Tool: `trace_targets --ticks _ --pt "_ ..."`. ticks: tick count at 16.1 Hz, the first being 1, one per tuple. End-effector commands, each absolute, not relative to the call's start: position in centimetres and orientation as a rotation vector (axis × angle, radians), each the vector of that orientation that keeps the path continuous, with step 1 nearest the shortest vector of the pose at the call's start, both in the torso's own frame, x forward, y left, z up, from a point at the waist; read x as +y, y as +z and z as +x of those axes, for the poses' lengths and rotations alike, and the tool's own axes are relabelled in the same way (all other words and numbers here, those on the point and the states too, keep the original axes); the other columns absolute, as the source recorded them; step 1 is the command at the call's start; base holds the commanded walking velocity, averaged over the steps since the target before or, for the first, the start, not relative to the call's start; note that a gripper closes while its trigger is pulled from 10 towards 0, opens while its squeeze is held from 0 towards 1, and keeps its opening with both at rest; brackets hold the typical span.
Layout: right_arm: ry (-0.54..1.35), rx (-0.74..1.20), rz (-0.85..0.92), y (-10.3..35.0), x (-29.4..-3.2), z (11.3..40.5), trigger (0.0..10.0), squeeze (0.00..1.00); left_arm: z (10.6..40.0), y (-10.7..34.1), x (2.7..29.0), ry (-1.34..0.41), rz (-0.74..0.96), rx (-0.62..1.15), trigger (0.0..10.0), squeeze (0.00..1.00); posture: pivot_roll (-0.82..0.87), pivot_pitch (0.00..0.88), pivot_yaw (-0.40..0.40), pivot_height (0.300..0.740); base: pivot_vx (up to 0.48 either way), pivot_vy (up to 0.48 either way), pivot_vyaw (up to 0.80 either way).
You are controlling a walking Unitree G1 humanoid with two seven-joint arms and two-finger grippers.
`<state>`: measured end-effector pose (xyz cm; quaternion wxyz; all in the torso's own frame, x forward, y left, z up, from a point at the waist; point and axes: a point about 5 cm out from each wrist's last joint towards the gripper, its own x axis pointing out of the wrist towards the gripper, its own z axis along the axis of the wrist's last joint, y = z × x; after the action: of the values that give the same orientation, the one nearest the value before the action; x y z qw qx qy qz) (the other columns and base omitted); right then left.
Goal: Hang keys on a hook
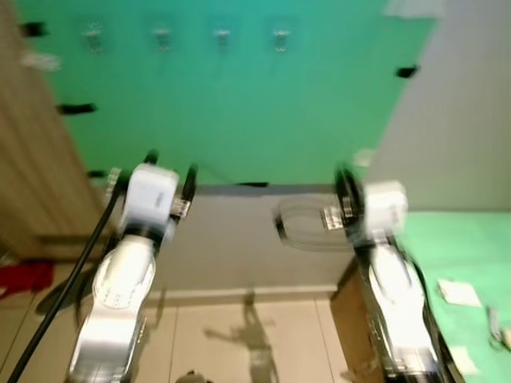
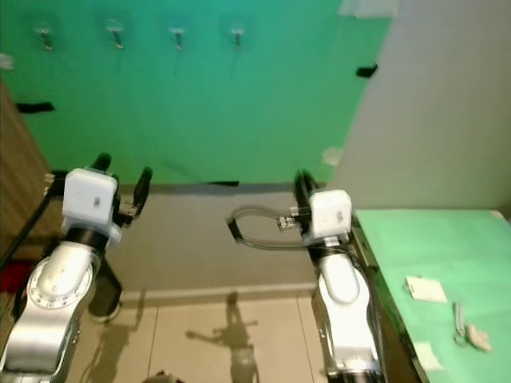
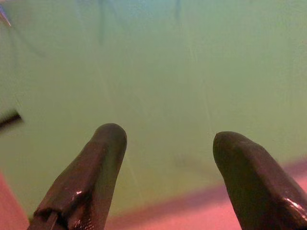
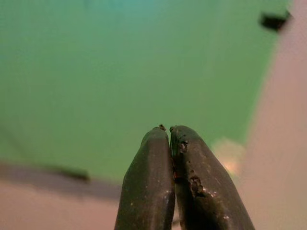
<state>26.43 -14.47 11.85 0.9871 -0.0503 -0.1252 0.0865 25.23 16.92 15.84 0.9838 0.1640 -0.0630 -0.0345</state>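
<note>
Several small metal hooks (image 2: 177, 35) are stuck in a row high on the green wall sheet (image 2: 207, 104). The keys (image 2: 467, 329) lie on the green table (image 2: 415, 239) at my lower right, next to a white card (image 2: 425, 289). My left gripper (image 2: 122, 174) is raised towards the wall and open, with nothing between its fingers (image 3: 108, 143). My right gripper (image 2: 302, 183) is also raised, left of the table, its fingers (image 4: 160, 143) pressed shut with nothing seen between them. Both grippers are well below the hooks and apart from the keys.
A wooden panel (image 2: 14, 175) stands at the left. The grey wall (image 2: 431, 120) runs behind the table. A black cable loop (image 2: 247, 227) hangs off my right wrist. Something red (image 1: 24, 275) lies on the tiled floor (image 2: 207, 327) at the left.
</note>
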Motion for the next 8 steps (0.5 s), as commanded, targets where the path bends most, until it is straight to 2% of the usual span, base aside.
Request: trace_targets --ticks 1,3,4,7,8 --pt "0.197 -0.262 -0.128 12.3 -14.7 25.8 0.0 0.00 24.3 15.6 17.4 -0.067 0.341 -0.104 10.0 0.00 0.13 0.000 -0.018 0.740 0.000 0.000 0.00" --pt "0.282 -0.071 -0.116 9.0 -15.6 23.6 0.0 0.00 21.5 12.9 18.6 -0.073 0.390 0.028 10.0 0.00 0.14 0.000 -0.025 0.740 0.000 0.000 0.00" --pt "0.311 -0.024 -0.130 8.2 -15.7 23.5 0.0 0.00 21.1 12.0 18.8 -0.041 0.346 0.068 10.0 0.00 0.14 0.000 -0.037 0.740 0.000 0.000 0.00" --pt "0.313 -0.016 -0.087 8.7 -15.1 24.0 0.0 0.00 22.4 13.3 18.1 0.008 0.253 0.007 10.0 0.00 0.14 0.000 -0.053 0.740 0.000 0.000 0.00" --pt "0.309 -0.032 -0.014 9.6 -14.3 25.1 0.0 0.00 23.3 14.3 18.1 0.037 0.244 -0.034 10.0 0.00 0.14 0.000 -0.055 0.740 0.469 0.000 0.00"
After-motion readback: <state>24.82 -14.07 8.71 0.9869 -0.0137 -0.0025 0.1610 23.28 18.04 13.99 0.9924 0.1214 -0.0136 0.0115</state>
